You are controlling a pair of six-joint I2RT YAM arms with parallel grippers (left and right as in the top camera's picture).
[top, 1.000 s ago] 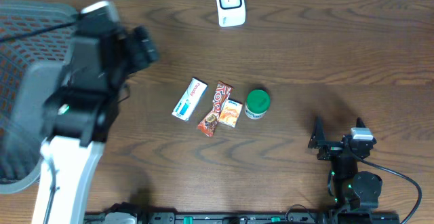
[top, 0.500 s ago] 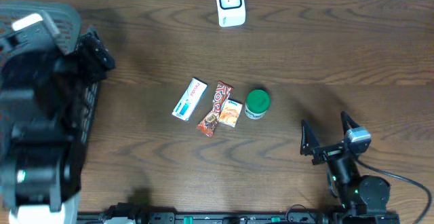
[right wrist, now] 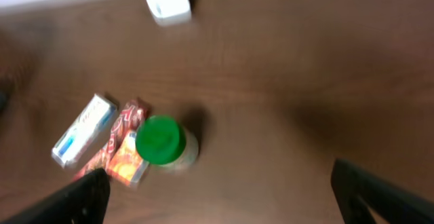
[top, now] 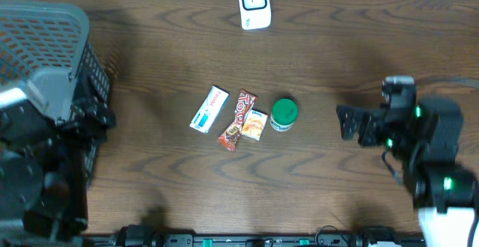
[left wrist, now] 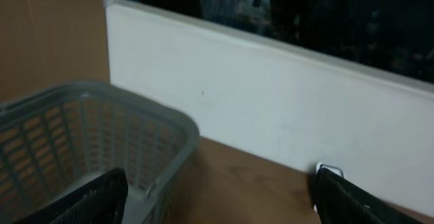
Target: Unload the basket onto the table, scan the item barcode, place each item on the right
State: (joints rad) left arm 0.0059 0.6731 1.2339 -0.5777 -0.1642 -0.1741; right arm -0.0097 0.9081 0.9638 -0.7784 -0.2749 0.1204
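Left gripper [left wrist: 220, 183] is recorded open and empty by the basket [top: 45, 11], the white box [top: 209, 109], candy bar [top: 238, 118], orange packet [top: 255, 124] and green-lidded jar [top: 284, 114] are seen untouched mid-table, apart from the scanner [top: 254, 4], and right gripper [top: 348, 124] is held spread, empty, near the jar, so nothing is judged grasped or scanned yet.

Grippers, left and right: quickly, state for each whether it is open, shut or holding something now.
Left gripper: open, holding nothing.
Right gripper: open, holding nothing.
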